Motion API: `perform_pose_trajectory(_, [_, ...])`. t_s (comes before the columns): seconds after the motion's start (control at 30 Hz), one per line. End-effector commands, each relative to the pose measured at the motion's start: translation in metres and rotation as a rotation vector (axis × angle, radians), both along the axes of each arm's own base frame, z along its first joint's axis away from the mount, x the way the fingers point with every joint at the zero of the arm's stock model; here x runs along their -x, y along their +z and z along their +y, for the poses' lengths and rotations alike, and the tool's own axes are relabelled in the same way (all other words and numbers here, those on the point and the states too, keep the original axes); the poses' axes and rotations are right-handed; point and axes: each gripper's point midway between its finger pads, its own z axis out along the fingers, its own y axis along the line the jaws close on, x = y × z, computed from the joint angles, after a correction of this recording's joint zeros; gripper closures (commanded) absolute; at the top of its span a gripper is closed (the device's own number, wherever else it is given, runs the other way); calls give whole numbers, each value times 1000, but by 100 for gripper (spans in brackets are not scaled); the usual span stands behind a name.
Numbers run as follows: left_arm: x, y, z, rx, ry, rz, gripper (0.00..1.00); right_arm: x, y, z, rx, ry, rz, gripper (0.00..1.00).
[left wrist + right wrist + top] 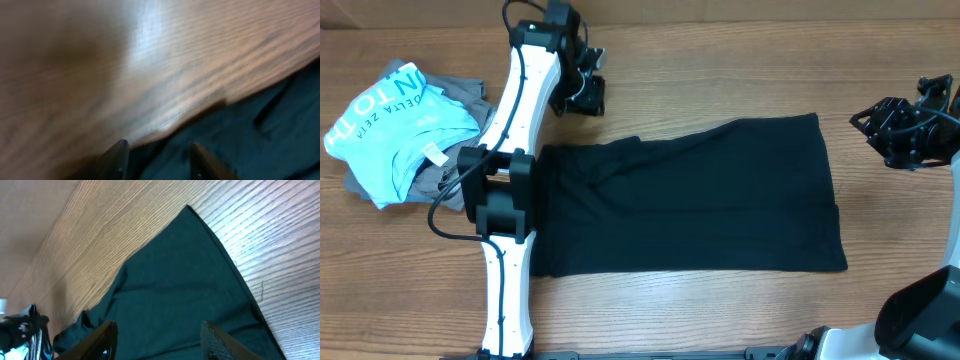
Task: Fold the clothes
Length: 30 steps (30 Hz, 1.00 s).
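The clothes are a plain black T-shirt (690,195) lying flat on the wooden table as a wide rectangle. My left gripper (588,92) hovers just past the shirt's far left corner. In the blurred left wrist view its gripper (160,155) is open, with the shirt's edge (260,125) and bare wood below it and nothing between the fingers. My right gripper (870,125) hangs off the shirt's far right corner, clear of the cloth. In the right wrist view that gripper (160,337) stands open above the black fabric (180,275), holding nothing.
A light blue shirt with white lettering (390,125) lies on grey garments (460,90) at the far left. The white left arm (510,150) crosses the black shirt's left end. Bare wood (720,60) lies behind the shirt.
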Motion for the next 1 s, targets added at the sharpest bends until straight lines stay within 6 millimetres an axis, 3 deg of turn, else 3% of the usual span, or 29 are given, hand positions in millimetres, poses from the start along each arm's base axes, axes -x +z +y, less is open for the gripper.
perform_pose_trajectory(0.0, [22,-36,4,-56,-6,97,55,-1,0,2,6,9,-2,43])
perform_pose_trajectory(0.1, [32,-62,7,-66,17,136,55,0,0,2,4,9,1,43])
perform_pose_trajectory(0.2, [36,-73,4,-43,36,149,57,0,0,2,4,9,1,43])
perform_pose_trajectory(0.3, [37,-75,3,-39,35,154,75,0,0,2,4,9,2,43])
perform_pose_trajectory(0.4, [34,-71,1,-34,34,145,96,0,0,2,4,9,1,43])
perform_pose_trajectory(0.7, [17,-34,9,-47,49,93,96,1,-1,3,2,9,7,43])
perform_pose_trajectory(0.73, [17,-29,12,-56,53,96,91,2,-1,3,1,9,8,43])
perform_pose_trajectory(0.77, [18,-26,16,-69,57,101,72,2,-1,3,1,9,8,43])
perform_pose_trajectory(0.8, [19,-24,21,-89,62,105,62,2,-1,3,1,9,8,43])
perform_pose_trajectory(0.87, [24,-22,31,-120,80,129,50,2,-1,3,1,9,8,43])
perform_pose_trajectory(0.97, [33,-28,42,-140,96,173,47,2,-1,3,0,9,11,43])
